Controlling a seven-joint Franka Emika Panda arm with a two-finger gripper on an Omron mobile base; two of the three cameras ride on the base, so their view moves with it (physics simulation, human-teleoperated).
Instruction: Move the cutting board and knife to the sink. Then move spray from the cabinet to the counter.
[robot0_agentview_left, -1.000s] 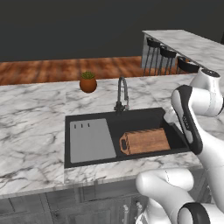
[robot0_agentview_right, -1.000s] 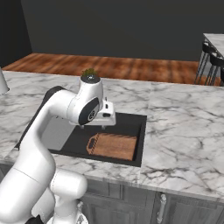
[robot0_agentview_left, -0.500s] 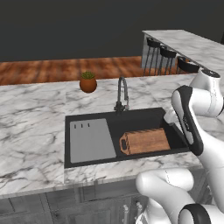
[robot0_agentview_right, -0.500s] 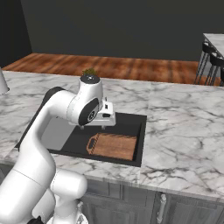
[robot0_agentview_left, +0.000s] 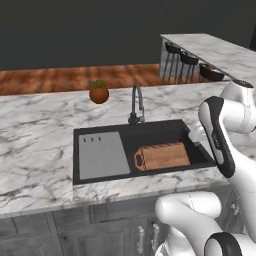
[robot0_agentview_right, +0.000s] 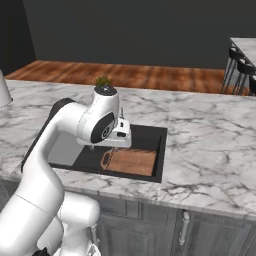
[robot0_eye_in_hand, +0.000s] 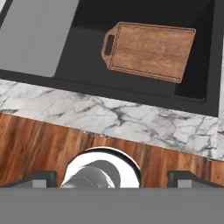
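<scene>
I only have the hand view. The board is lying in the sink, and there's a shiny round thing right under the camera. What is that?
Observer: That is the robot's own white base seen from above, standing on the floor in front of the counter.
Operator: Anything on the counter near the faucet?
Observer: A small potted plant stands on the counter, left of the faucet in the left base view.
Operator: How is the tool placed over the board?
Observer: The tool hangs above the sink, apart from the cutting board, holding nothing.
</scene>
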